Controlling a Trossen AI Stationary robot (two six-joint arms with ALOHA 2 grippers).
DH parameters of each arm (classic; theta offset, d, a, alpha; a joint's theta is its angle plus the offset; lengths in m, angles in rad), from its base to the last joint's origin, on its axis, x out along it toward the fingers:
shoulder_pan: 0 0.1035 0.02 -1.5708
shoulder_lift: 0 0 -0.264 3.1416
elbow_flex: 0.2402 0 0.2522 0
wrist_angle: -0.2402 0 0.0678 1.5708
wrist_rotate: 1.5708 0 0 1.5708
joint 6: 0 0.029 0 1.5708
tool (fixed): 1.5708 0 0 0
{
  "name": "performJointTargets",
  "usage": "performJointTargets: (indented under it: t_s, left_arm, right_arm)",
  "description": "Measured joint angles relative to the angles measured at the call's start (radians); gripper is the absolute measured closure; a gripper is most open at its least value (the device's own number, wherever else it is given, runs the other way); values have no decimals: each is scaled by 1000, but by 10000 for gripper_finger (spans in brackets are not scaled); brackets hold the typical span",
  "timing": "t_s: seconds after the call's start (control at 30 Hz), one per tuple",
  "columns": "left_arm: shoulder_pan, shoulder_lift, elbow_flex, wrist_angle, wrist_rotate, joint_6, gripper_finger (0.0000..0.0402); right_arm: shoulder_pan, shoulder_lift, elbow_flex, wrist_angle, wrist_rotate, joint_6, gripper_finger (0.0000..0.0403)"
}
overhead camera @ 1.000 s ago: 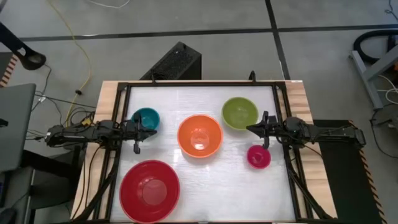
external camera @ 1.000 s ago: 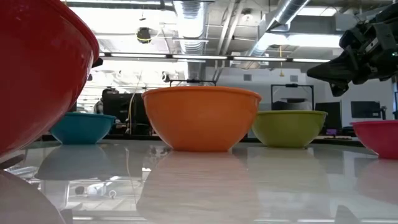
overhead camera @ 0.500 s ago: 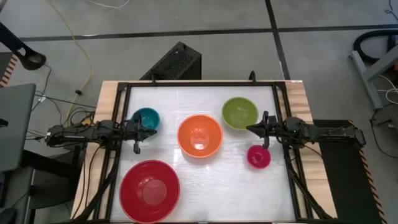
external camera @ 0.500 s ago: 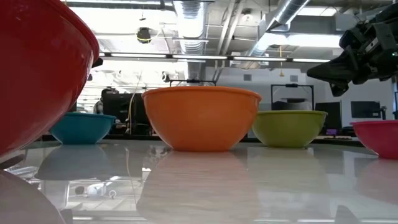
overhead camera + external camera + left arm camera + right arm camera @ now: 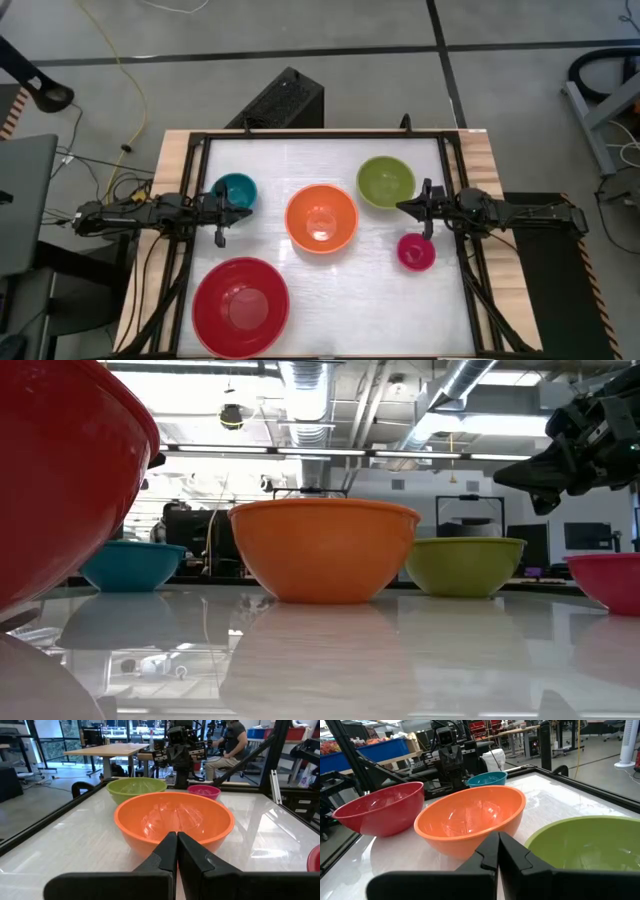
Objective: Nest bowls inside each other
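Note:
Five bowls stand apart, each upright on its base on the white table. The big red bowl (image 5: pixel 241 306) is near the front left, the orange bowl (image 5: pixel 321 218) in the middle, the lime green bowl (image 5: pixel 386 181) at the far right, the small teal bowl (image 5: pixel 235 190) at the far left, the magenta-pink bowl (image 5: pixel 416 251) at the right. My left gripper (image 5: pixel 250 210) hovers shut at the left edge, beside the teal bowl, pointing level at the orange bowl (image 5: pixel 174 822). My right gripper (image 5: pixel 400 208) hovers shut at the right edge, between the green and pink bowls.
A black frame rail (image 5: pixel 320 134) runs around the white table top. Bare table lies at the front right (image 5: pixel 370 310) and along the far side. Beyond the table, a person sits at a desk (image 5: pixel 227 745) in the room.

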Motion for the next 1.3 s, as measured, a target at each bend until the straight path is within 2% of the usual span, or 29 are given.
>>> performJointTargets:
  t_s: [0.5, 0.63, 0.9, 1.13, 1.3]
  left_arm:
    - [0, 0, 0, 1, -5, -2, 401]
    - [0, 0, 0, 2, 3, -85, 401]
    - [0, 0, 0, 1, 2, -381, 401]
    - [-3, 0, 0, 0, -5, -424, 401]
    - [-11, 14, 0, 7, -54, -376, 401]
  right_arm:
    - [-3, 0, 0, 0, 0, -1, 375]
    - [-17, 0, 0, 16, 3, -1, 375]
    - [-48, -2, 6, 144, 8, 8, 375]
    - [-50, 6, 19, 334, 0, -42, 375]
    - [-66, 116, 93, 318, 5, -21, 374]
